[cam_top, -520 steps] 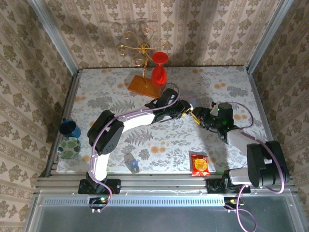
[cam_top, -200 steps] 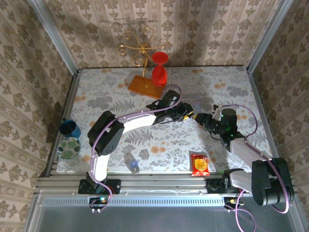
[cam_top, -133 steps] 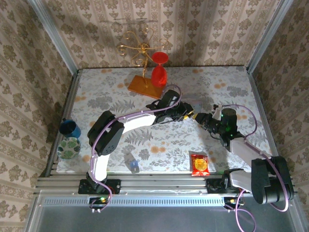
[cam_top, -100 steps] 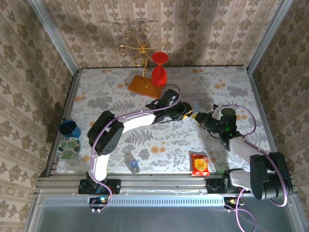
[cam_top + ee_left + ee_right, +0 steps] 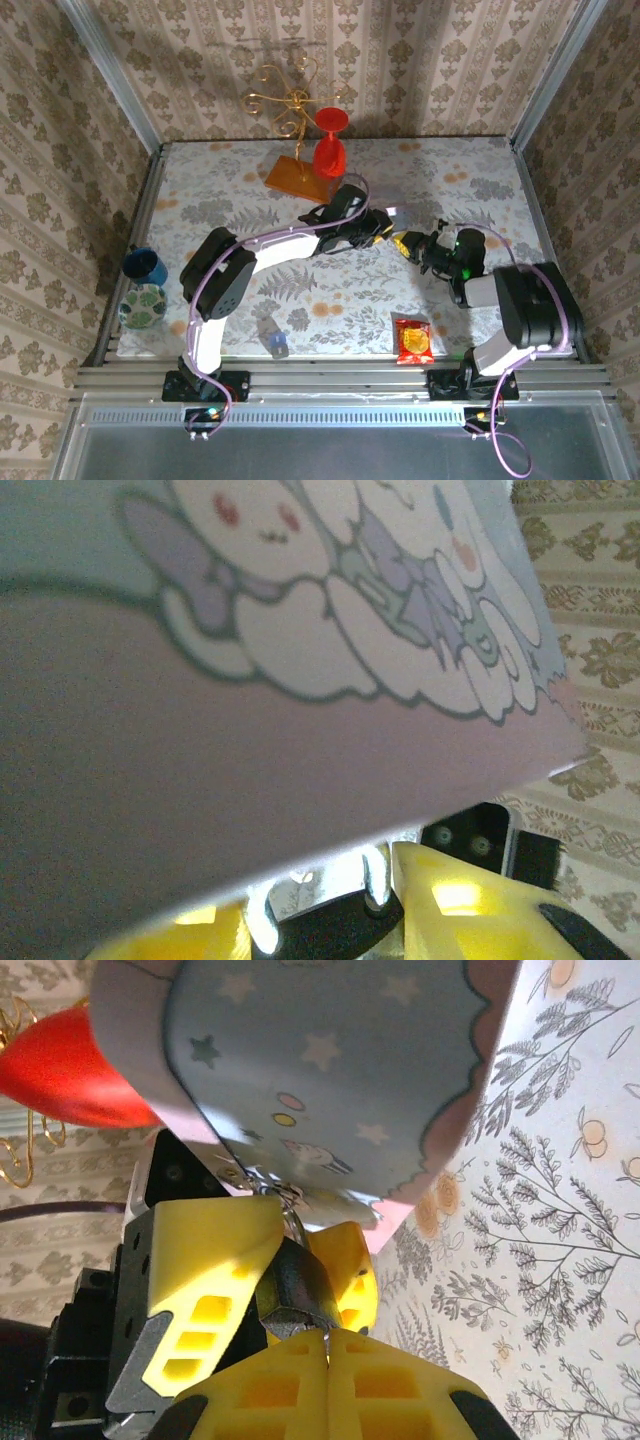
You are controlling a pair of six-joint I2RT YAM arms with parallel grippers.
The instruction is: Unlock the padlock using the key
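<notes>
Dark metal padlock (image 5: 296,1286), smooth printed tin box (image 5: 330,1060)

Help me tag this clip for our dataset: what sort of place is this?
Most likely a robot test cell dressed as a home: patterned wallpaper held in aluminium framing, a floral tablecloth with props like a red goblet, and the left arm and right arm bolted along its near edge.

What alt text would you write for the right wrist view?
A small dark padlock, hanging from a blue starry tin box, is pinched between the yellow fingers of the left gripper. The shut right gripper sits just below it.
</notes>
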